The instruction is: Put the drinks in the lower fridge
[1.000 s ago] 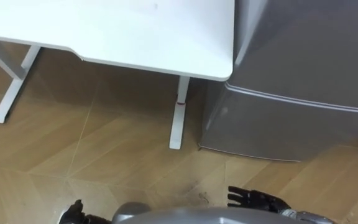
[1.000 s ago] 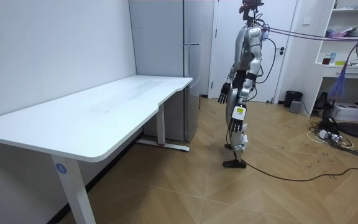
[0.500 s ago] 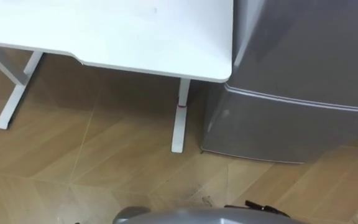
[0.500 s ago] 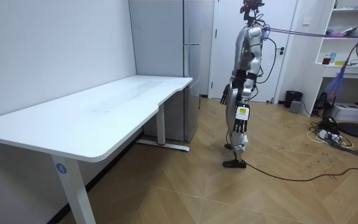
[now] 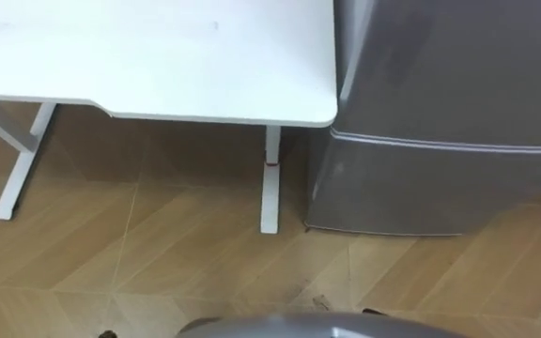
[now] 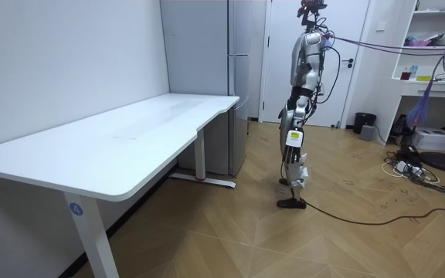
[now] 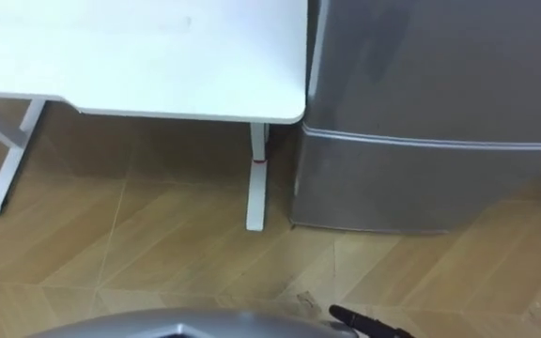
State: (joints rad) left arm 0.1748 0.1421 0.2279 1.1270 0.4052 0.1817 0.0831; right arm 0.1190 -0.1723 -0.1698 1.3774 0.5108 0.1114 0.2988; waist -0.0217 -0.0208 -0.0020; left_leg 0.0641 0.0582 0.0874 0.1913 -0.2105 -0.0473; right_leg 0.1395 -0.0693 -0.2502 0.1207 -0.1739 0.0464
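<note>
Though the right hand (image 7: 369, 326) shows fingers unclearly, open floor (image 5: 158, 253) fronts table (image 5: 205, 66) and fridge (image 5: 440, 178).

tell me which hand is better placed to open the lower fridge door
Right, probably: the fridge, both doors shut, stands to the robot's right, and the right hand shows low on that side. The left hand hangs on the table side.
</note>
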